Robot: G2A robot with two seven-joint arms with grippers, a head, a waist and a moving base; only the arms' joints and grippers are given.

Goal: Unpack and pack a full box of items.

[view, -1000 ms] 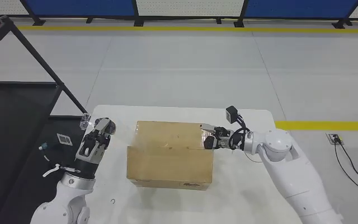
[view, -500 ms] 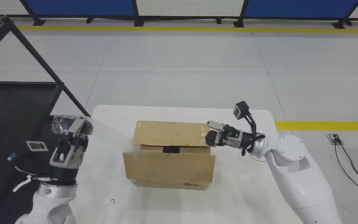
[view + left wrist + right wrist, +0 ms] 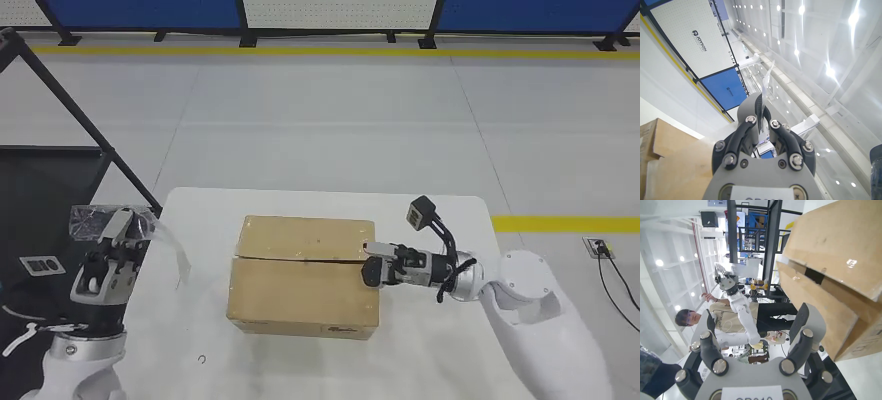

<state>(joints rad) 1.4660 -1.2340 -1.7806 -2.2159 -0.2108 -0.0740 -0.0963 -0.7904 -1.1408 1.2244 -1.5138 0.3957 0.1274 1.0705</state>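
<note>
Top view: cardboard box sits mid-counter, both top flaps down and meeting at a seam along its length. Left gripper is held off the counter's left edge, well apart from the box, with a clear strip curling off it toward the counter. The strip is see-through and its far end is hard to trace. Right gripper is at the box's right end, level with the seam. Contact with the cardboard cannot be told.

Left wrist view: left gripper points up at the ceiling, jaws pinched together on the clear strip, which sticks up past the tips as a thin sliver. Box shows as one corner only, cut off at the frame edge.

Right wrist view: right gripper has its jaws spread wide with nothing between them. One finger is just beside the box; whether they touch is unclear. A small dark gap shows at the flap seam. Far off, the left gripper holds the crumpled clear strip.
</note>
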